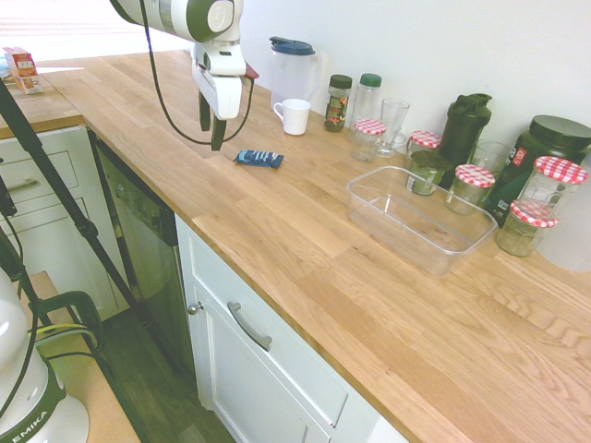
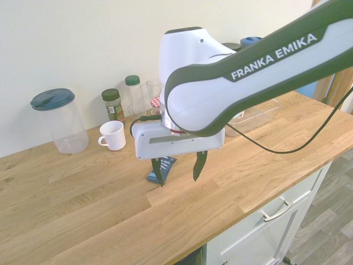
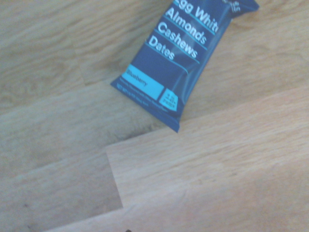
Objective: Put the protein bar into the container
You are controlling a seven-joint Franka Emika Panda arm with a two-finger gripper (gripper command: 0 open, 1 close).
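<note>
- Two dark, curved fingers of the white-bodied gripper (image 2: pixel 179 182) stand wide apart with nothing between them, above the wooden counter (image 1: pixel 277 221); a descent from here could press a fingertip onto the bar rather than straddle it, as the jaws do not look centred over it.
- The small flat protein bar in its dark and bright blue wrapper (image 3: pixel 169 58) lies at a slant, so jaws that close without matching its angle could catch a corner, twist it or push it along the wood.
- Its thin profile adds a risk: stopping too high would pinch only slick wrapper, which could slip free on the lift, while going too low could drive the tips into the counter.
- The bar lies on the counter, lower than the gripper and just beside it, ungripped; the first exterior view shows it offset towards the wall side, near the white mug (image 1: pixel 294 117), and the wrist view cuts off one end.
- Farther out, the large clear rectangular plastic container (image 1: pixel 397 231) stands well apart; a low carry could knock its rim, and a wide one could clip the red-checkered-lid glass jar (image 1: pixel 526 228) close beside it.
</note>
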